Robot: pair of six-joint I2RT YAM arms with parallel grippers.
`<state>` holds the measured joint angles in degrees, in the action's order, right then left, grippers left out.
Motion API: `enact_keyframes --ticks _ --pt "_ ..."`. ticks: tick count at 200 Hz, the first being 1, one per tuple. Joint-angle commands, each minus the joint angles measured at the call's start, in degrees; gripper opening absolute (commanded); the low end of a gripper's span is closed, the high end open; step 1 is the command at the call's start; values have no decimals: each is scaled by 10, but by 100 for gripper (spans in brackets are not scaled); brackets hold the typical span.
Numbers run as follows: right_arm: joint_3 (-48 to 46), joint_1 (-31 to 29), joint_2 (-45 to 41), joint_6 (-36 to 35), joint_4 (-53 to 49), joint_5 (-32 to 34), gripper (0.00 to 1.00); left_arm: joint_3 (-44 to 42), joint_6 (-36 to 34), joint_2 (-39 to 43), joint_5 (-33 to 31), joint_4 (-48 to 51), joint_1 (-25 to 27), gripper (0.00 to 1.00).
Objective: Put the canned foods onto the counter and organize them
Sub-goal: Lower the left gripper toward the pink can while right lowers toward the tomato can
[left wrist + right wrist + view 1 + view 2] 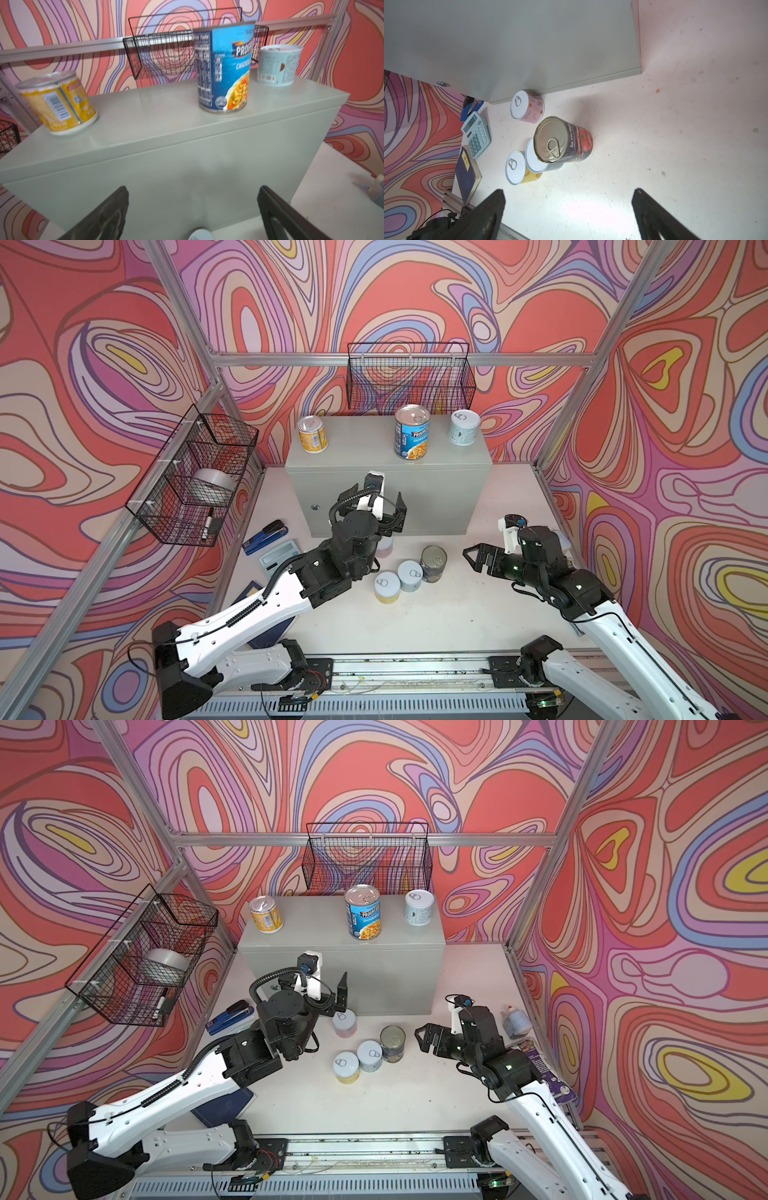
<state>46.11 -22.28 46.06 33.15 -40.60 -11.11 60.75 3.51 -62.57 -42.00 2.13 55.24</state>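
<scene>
Left tool and right tool gape empty; left arm half-covers pink can in a top view.

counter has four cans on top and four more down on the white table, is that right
Not quite. The counter holds three cans, not four: the orange-yellow can, the Progresso can and a pale blue can, clear in both top views. The pink can, yellow can, second pale blue can and dark navy can do stand on the white table.
</scene>
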Motion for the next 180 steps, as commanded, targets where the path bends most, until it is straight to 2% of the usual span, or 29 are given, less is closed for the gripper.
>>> enact_keyframes --ticks 1,34,77,117,180 --pt "-4 -4 17 7 57 -27 99 -35 65 37 2 100 1 100" --pt "0 -6 77 -16 86 -26 98 -70 97 80 27 126 1 100" --pt "0 -14 132 -20 120 -35 98 -78 123 113 21 207 0 100" --pt "22 -82 195 -33 119 15 98 -116 143 152 20 218 1 100" --pt "25 -148 249 -8 150 58 98 -142 147 185 54 227 1 100"
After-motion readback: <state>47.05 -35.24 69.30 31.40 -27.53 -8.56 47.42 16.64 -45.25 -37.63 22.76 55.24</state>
